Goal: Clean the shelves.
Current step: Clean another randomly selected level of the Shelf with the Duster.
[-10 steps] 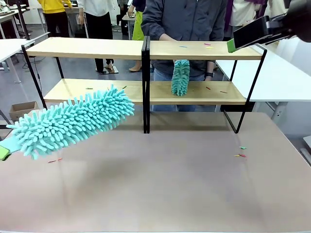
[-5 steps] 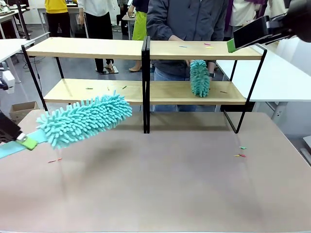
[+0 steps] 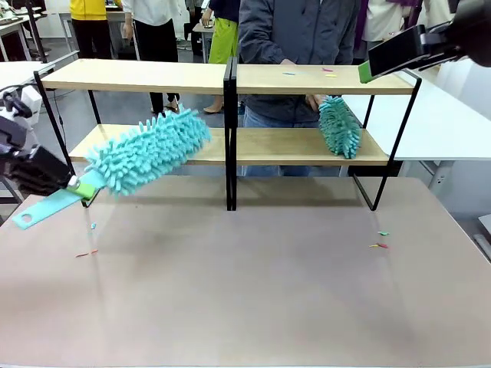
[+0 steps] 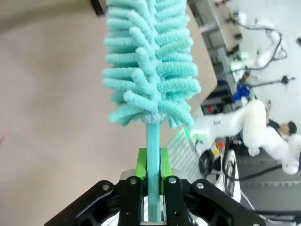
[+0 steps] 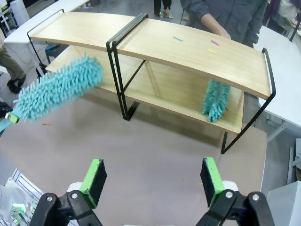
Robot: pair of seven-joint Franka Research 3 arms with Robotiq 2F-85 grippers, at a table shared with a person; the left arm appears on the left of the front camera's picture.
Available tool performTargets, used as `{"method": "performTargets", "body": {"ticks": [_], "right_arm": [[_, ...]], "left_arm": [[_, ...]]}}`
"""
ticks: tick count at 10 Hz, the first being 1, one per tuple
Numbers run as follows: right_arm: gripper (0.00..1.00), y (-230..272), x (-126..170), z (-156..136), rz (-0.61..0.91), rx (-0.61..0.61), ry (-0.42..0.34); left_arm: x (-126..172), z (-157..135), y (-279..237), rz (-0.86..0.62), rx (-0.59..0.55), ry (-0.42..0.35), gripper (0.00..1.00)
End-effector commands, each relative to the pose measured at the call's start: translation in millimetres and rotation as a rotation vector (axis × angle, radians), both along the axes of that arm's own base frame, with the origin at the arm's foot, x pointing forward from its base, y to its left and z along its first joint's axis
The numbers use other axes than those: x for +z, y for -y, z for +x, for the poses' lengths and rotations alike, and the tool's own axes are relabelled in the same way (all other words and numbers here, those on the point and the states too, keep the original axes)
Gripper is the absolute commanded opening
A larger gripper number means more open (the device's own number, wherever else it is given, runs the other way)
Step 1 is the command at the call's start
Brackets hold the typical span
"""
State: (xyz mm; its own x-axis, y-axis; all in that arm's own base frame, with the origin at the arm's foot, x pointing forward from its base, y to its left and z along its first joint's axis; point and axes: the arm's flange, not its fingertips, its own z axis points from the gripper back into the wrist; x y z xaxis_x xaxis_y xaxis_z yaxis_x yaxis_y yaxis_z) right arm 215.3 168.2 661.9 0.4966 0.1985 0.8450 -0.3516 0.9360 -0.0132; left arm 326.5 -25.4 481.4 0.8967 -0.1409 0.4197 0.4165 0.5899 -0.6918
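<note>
The shelves (image 3: 130, 77) stand across the far half of the table, also seen from above in the right wrist view (image 5: 188, 52). My left gripper (image 3: 73, 185) is shut on the flat handle of a teal fluffy duster (image 3: 149, 149), whose head slants up toward the lower left board. In the left wrist view the green pads (image 4: 140, 165) of the gripper (image 4: 151, 181) clamp the handle below the duster head (image 4: 150, 70). My right gripper (image 5: 153, 181) hovers high and open. A person's hand (image 3: 314, 100) holds a second teal duster (image 3: 339, 126) on the lower right board.
Small coloured scraps lie on the upper right board (image 3: 328, 72), the lower left board (image 3: 140, 139) and the brown table at right (image 3: 380, 245) and left (image 3: 86, 252). White tables (image 3: 445, 115) flank the rack. People stand behind it.
My left gripper has swung its duster forward and to the right, toward the lower left board. The person's duster slid right along the lower right board.
</note>
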Motion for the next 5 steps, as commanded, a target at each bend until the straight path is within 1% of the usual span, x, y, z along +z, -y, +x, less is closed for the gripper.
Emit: {"method": "performTargets", "body": {"ticks": [1, 2, 5], "right_arm": [[1.00, 0.1, -1.1, 0.2, 0.001, 0.002, -0.003], [1.00, 0.1, -1.1, 0.2, 0.001, 0.002, -0.003], [1.00, 0.1, -1.1, 0.2, 0.001, 0.002, -0.003]], "left_arm": [[-9.7, 13.8, 38.1, 0.028, 0.077, 0.051, 0.13], [-9.5, 27.0, 56.9, 0.048, 0.096, 0.063, 0.13], [-14.4, 63.7, 89.2, 0.100, 0.121, 0.021, 0.13]]}}
